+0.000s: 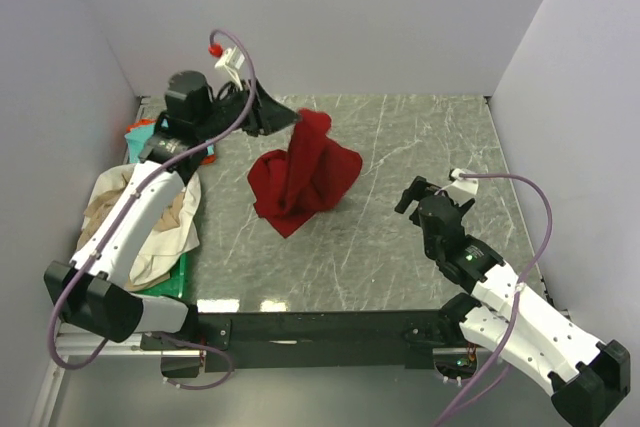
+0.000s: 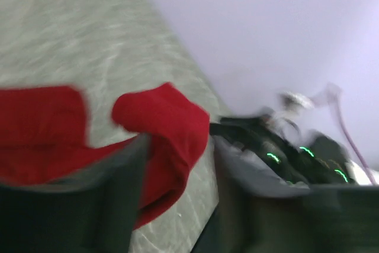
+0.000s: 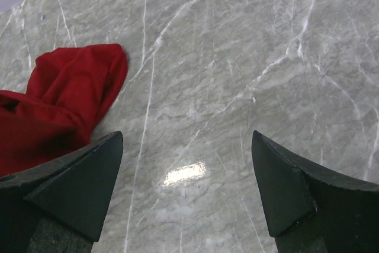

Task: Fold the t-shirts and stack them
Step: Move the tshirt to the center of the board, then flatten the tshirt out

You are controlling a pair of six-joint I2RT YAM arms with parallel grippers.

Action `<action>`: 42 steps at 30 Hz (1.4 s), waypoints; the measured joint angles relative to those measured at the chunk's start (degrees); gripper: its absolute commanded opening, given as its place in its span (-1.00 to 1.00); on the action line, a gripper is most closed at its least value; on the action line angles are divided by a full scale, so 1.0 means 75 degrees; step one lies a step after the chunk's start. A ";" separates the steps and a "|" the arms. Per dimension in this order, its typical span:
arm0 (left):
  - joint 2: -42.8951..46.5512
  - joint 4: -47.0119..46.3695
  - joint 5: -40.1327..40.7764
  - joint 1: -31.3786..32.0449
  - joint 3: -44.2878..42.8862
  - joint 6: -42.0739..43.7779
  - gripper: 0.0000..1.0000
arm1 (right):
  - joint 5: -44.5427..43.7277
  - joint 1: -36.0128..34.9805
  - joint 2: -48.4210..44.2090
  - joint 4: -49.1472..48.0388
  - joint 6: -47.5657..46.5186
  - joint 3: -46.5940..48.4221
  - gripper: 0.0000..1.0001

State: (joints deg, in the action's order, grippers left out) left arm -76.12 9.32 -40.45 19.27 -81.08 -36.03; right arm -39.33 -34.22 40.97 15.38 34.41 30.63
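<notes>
A large dark red t-shirt point(image 1: 300, 179) stands in a crumpled peak on the marble table point(image 1: 400, 147), its top corner next to my left gripper point(image 1: 285, 117) at the back. In the blurred left wrist view the left gripper point(image 2: 177, 146) has its jaws apart, and a fold of the red t-shirt point(image 2: 166, 122) lies loose between them against the left finger point(image 2: 112, 194). My right gripper point(image 1: 432, 187) hangs wide open over bare table to the right of the shirt. The right wrist view shows this gripper point(image 3: 186, 140) with nothing in it and the red t-shirt point(image 3: 65, 99) off to its left.
Beige and white t-shirts point(image 1: 150, 222) are piled on a green tray point(image 1: 186, 272) at the left edge. Teal cloth point(image 1: 140, 133) and a bit of orange point(image 1: 209, 157) peek out behind the left arm. White walls close in the table on three sides.
</notes>
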 measured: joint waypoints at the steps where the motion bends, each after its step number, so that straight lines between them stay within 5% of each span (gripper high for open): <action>1: -0.0026 0.0114 0.0545 0.0009 0.0274 0.0009 0.46 | 0.0015 0.0000 0.0015 -0.0003 0.0000 0.0000 0.89; 6: -0.0111 0.0915 0.3570 -0.0023 0.1900 0.0125 0.67 | 0.0128 0.0015 0.0143 -0.0017 -0.0029 0.0000 0.90; 13: -0.0114 0.1262 0.5348 -0.0026 0.3314 0.0204 0.63 | 0.0729 0.0020 0.0787 -0.0353 -0.0032 0.0009 0.86; 26: -0.0711 0.1116 0.6184 -0.0020 0.4278 0.0230 0.35 | 0.3526 0.0017 0.3450 -0.1682 -0.0114 0.0775 0.78; 42: -0.1346 0.1029 0.6187 0.0050 0.4453 0.0370 0.22 | 0.5307 0.0766 0.7038 -0.3022 -0.0309 0.2742 0.29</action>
State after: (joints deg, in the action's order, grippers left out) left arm -86.21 17.04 5.96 19.64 -47.68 -33.26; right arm 0.47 -28.47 93.76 -7.29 32.10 51.20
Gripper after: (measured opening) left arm 0.611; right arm 0.668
